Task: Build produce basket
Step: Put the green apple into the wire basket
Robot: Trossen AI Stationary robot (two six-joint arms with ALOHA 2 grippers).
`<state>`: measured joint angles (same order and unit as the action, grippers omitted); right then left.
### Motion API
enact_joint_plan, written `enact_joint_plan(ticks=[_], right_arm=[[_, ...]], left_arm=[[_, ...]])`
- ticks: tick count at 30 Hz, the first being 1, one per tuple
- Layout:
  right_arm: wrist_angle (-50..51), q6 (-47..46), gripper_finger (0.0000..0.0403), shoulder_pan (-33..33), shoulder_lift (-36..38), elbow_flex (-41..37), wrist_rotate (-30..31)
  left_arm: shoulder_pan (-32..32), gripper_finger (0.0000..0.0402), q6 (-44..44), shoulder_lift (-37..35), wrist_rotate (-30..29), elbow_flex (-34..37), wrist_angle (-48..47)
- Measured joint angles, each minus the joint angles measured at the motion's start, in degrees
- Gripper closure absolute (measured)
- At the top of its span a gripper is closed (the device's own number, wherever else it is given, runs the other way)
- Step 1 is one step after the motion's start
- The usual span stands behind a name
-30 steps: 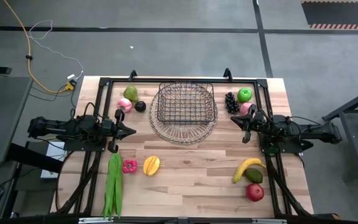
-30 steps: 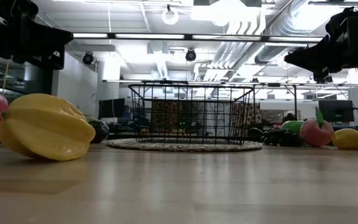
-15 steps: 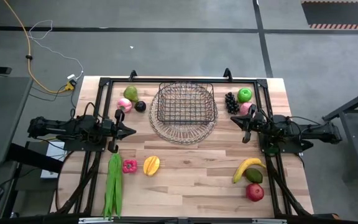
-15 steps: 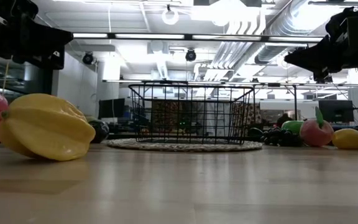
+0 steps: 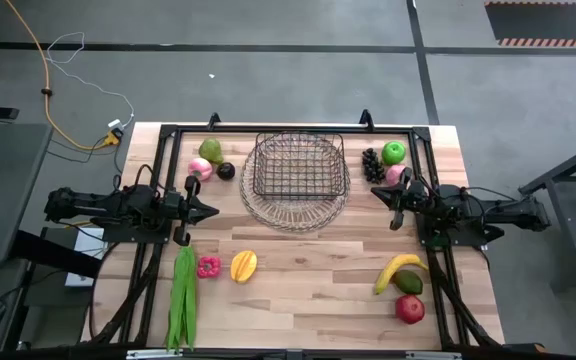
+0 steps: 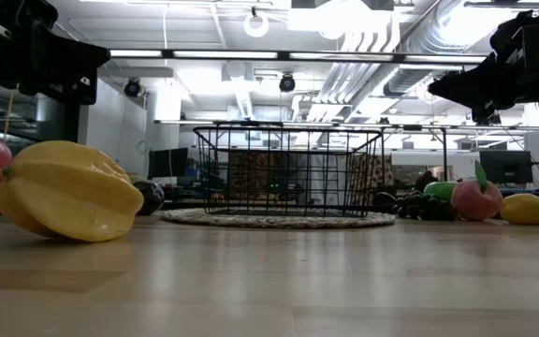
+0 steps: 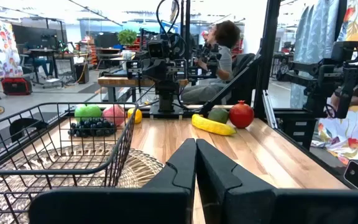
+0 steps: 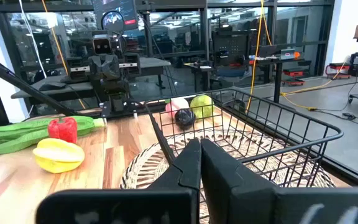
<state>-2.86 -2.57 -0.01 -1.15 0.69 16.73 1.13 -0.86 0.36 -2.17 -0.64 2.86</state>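
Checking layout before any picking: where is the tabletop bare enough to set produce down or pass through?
Widest bare patch: the near middle, between the star fruit and the banana, in front of the basket. Crowded: the far corners, around the grapes and green apple, and around the pear.

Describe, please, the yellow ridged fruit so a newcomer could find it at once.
Start at the wire basket mid-table and look toward the near edge. There lies the yellow ridged fruit, right beside a small pink piece. Alone among its neighbours, it is yellow and star-ribbed.
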Motion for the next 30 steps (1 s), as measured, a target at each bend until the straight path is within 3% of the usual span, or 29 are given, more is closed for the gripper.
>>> enact_joint_plan(ticks=[8,12,16,18,20,23,26,30], right_arm=[[-2.0,-2.3,0.0402,0.0,0.0,0.0,0.0],[-13.4,-10.7,0.0402,-0.1,0.0,0.0,0.0],[-29.8,-9.1,0.0402,-0.7,-1.3,0.3,-2.0],[-29.6,-9.0,0.0402,-0.9,-2.8,3.1,-1.7],[-20.8,-9.0,0.0401,-1.1,-5.1,8.5,1.5],[2.4,-12.2,0.0387,-1.5,-11.1,18.1,11.0],[21.6,-20.0,0.0353,-2.5,-18.9,26.4,19.6],[37.9,-30.2,0.0291,-5.4,-29.1,34.0,26.5]], left_arm=[[0.0,0.0401,0.0,0.0,0.0,0.0,0.0],[0.0,0.0401,0.0,0.0,-0.1,0.0,0.0],[0.0,0.0401,0.0,0.0,-0.2,0.0,0.0],[0.0,0.0401,0.0,0.0,-0.2,0.0,0.0],[0.0,0.0401,0.0,0.0,-0.2,0.0,0.0],[0.0,0.0401,0.0,0.0,-0.2,0.0,0.0],[0.0,0.0401,0.0,0.0,-0.2,0.0,0.0],[0.0,0.0401,0.0,0.0,-0.2,0.0,0.0]])
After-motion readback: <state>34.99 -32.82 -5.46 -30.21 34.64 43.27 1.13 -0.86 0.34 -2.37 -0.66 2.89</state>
